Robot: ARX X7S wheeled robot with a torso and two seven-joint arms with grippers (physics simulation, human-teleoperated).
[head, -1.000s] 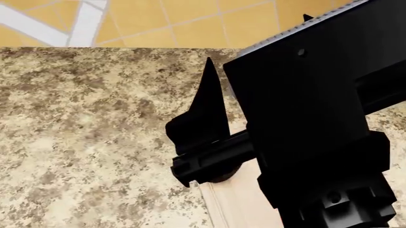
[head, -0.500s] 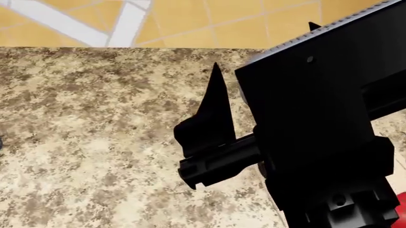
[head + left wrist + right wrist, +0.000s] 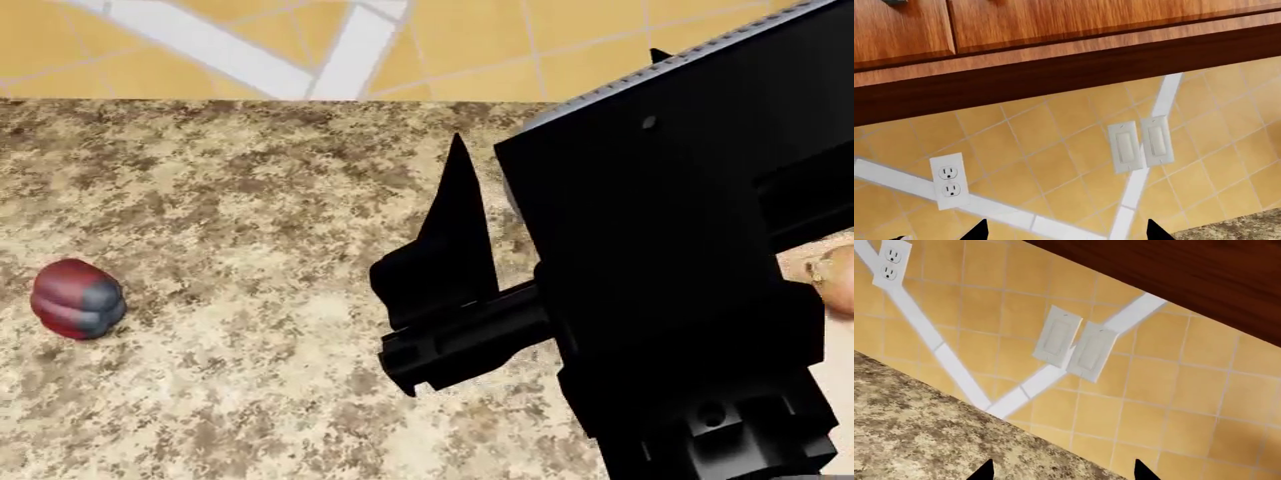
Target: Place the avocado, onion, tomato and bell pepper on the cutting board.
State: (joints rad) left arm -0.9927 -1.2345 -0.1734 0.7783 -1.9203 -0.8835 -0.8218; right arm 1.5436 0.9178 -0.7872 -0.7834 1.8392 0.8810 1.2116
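Speckled tan-and-brown granite countertop (image 3: 240, 300) fills the head view, backed by a yellow tiled wall (image 3: 441, 45) crossed by white diagonal bands.

A large black arm (image 3: 667, 280) covers the right half of that view, running from the upper right corner down to the lower edge. A pointed black fin (image 3: 451, 230) stands up from its left side above a short dark bar (image 3: 454, 345); which arm this is, I cannot tell.

Both wrist cameras are aimed up at the wall, away from the counter. The left gripper (image 3: 1064, 232) shows only 2 dark fingertips (image 3: 977, 231), set well apart with nothing between them. The right gripper (image 3: 1062, 471) likewise shows 2 tips (image 3: 984, 471), spread wide and holding nothing. The left wrist view takes in a power outlet (image 3: 948, 181), a pair of light switches (image 3: 1139, 145) and the underside of a wooden cabinet (image 3: 1054, 55).

The bell pepper (image 3: 78, 298) sits alone on the granite at the head view's left, well apart from the arm. It looks tipped over, red on top with a grey-blue patch low on its side. The onion (image 3: 834, 278) is a pale peach sliver at the right edge, cut off by the frame and the arm; its orientation cannot be made out.
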